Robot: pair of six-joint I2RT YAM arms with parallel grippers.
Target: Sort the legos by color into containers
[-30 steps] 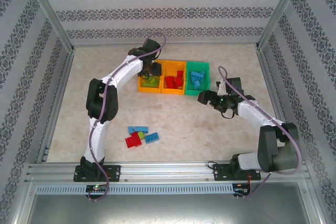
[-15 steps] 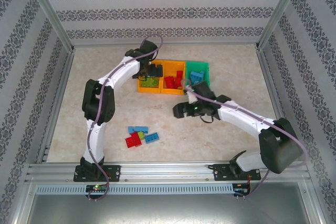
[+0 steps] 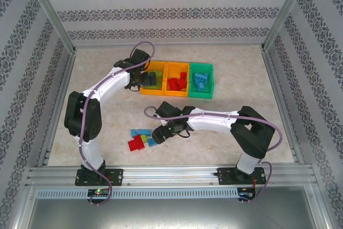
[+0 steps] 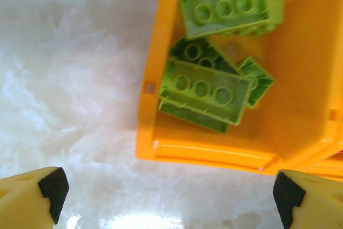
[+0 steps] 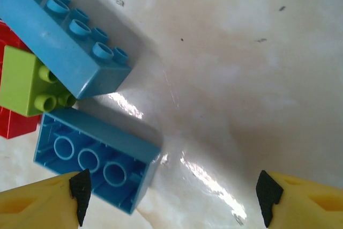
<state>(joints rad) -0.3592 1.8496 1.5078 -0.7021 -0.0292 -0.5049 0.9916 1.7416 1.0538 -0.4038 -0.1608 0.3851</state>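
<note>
A pale marbled table (image 3: 241,127) sits between patterned walls. The left gripper (image 4: 170,197) hangs with its jaws spread wide and empty. Just ahead of it stands the orange bin (image 4: 153,111), with lime legos (image 4: 206,87) piled inside. The right gripper (image 5: 174,194) is parted too, with bare table between its fingers. An upturned blue lego (image 5: 96,159) lies just beside its finger at the wrist view's left. Beyond that lie a long blue lego (image 5: 59,41), a lime lego (image 5: 24,81) and a red lego (image 5: 13,124), all touching.
</note>
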